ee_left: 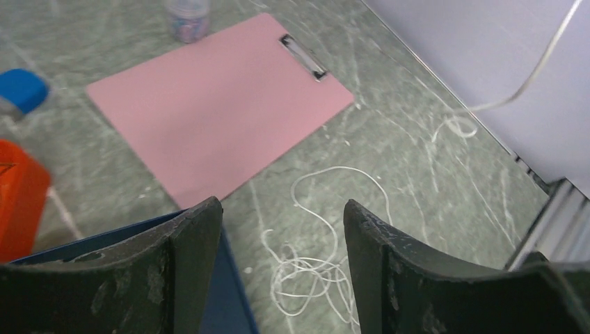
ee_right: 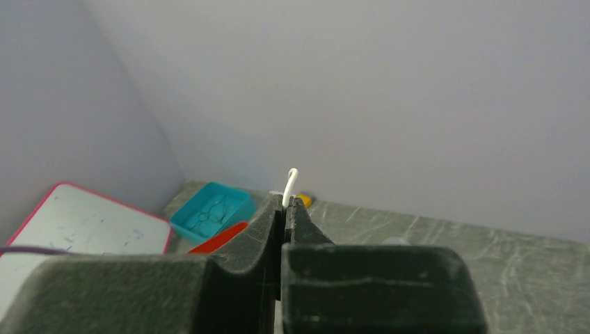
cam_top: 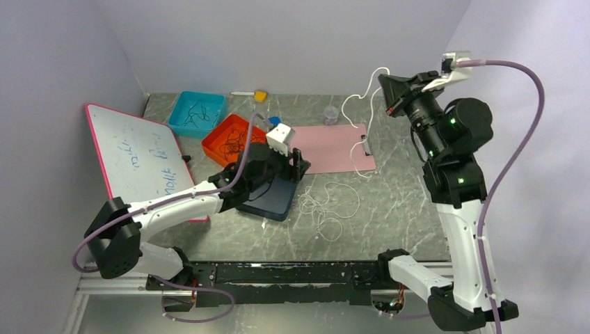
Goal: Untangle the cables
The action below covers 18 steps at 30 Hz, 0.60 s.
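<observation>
Top external: I had right gripper (ee_right: 286,203) pinched on white cable (ee_right: 291,179), held high; left gripper (ee_left: 280,216) open, empty; tangle (ee_left: 309,278) mostly left to undo.

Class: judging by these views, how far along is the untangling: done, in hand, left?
Done: one white cable is partly lifted. In hand: the right gripper, raised high, is shut on it partway along. Left: a white tangle lies on the table before the open left gripper.

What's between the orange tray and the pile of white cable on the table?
In the top view, the left gripper and the dark blue tray under it sit between the orange tray and the white cable pile.
</observation>
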### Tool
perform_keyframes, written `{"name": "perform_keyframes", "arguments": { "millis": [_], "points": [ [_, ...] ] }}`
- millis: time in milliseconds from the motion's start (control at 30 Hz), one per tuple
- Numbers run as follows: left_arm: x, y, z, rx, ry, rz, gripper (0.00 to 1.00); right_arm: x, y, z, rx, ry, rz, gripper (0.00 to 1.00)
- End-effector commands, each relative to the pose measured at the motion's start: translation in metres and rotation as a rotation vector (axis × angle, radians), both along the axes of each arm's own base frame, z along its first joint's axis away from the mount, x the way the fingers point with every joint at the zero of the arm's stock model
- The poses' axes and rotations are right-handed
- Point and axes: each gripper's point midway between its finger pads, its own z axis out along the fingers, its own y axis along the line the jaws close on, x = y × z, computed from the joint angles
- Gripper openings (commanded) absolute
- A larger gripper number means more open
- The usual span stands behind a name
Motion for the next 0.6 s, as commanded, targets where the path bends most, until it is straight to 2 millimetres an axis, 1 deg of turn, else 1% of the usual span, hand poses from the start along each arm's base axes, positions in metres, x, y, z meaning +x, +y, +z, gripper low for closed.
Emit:
{"name": "perform_keyframes", "arguments": {
  "millis": [0, 100, 267, 467, 567],
  "points": [
    [0.018, 0.036, 0.009, 0.002, 0.014, 0.118, 0.69, -0.003, 0.022, 0.006, 0.027, -0.023, 0.133, 0.00],
    [0.028, 0.057, 0.013, 0.000, 0.025, 0.172, 0.69, -0.002, 0.030, 0.002, 0.042, -0.009, 0.176, 0.00],
    [0.048, 0.099, 0.015, 0.020, 0.058, 0.286, 0.68, -0.001, 0.043, -0.002, 0.068, 0.015, 0.245, 0.00],
    [0.062, 0.141, 0.017, 0.056, 0.090, 0.399, 0.67, 0.004, 0.068, -0.013, 0.090, 0.055, 0.335, 0.00],
    [0.066, 0.156, 0.021, 0.037, 0.121, 0.448, 0.67, 0.007, 0.084, -0.019, 0.075, 0.073, 0.365, 0.00]
  ]
}}
